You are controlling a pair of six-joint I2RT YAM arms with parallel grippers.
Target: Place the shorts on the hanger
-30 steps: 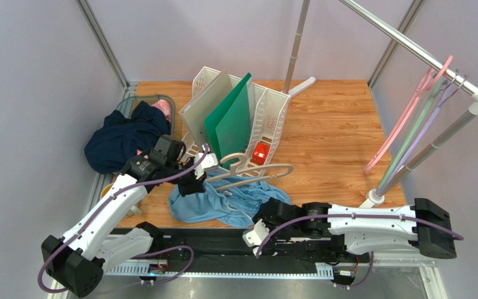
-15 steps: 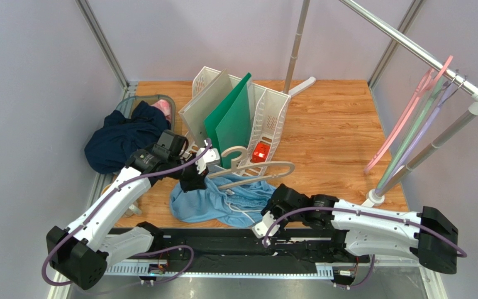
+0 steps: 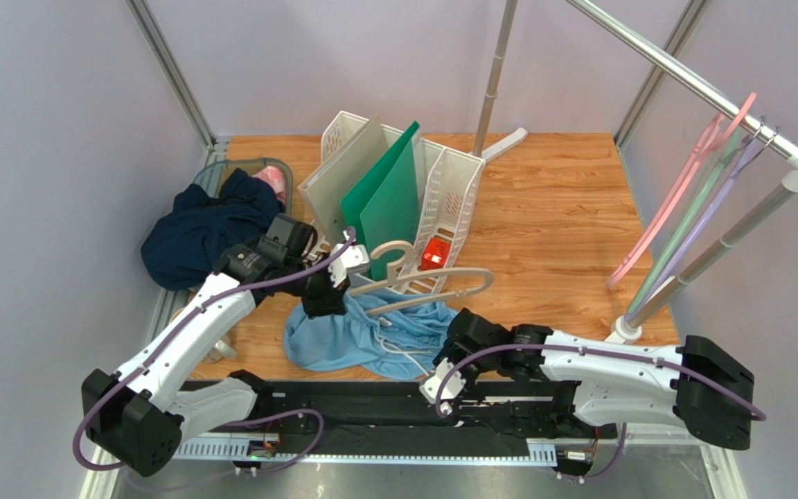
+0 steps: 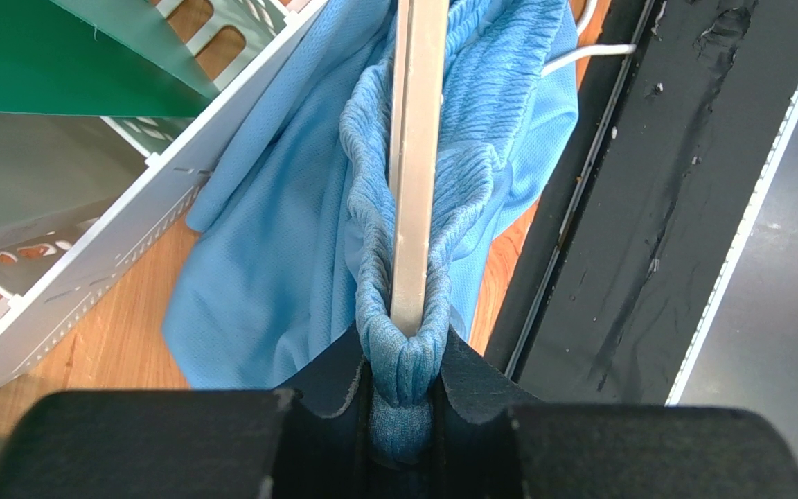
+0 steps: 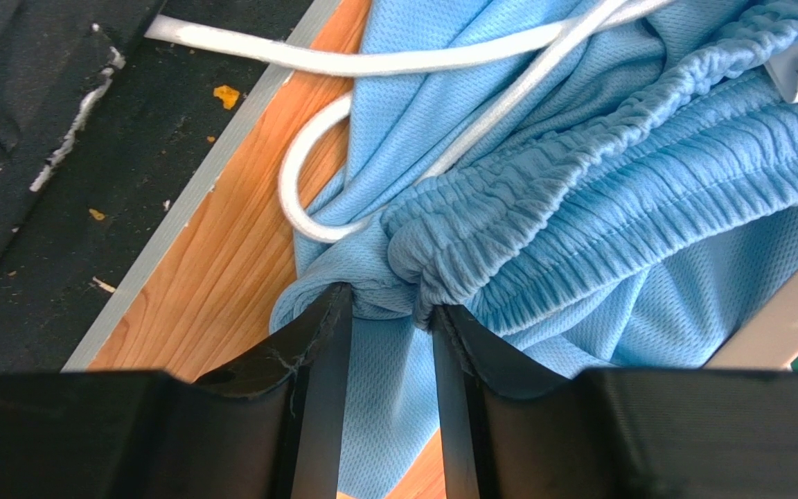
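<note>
Near the front edge of the wooden worktop (image 3: 549, 224), left of centre, we see the shorts (image 3: 367, 338) heaped under the hanger (image 3: 429, 283). Our left gripper (image 4: 403, 379) is clenched on their waistband by the hanger's bar; our right gripper (image 5: 382, 307) is part open around another waistband fold. Lilac walls (image 3: 60, 104) enclose the surface, and a steel rail (image 3: 663, 62) crosses above its right back corner.

We count two pincers, the left pincer (image 3: 322, 298) and the right pincer (image 3: 453, 333). Between them lies one pair of shorts (image 3: 341, 338), with one hanger (image 3: 445, 278) of pale wood just beyond. Behind the left pincer stands one file rack (image 3: 455, 192) holding one green board (image 3: 388, 203). To that pincer's left are one navy garment (image 3: 200, 234) and one pink cloth (image 3: 271, 185). Far right of the right pincer hang three thin hangers (image 3: 682, 192).
</note>
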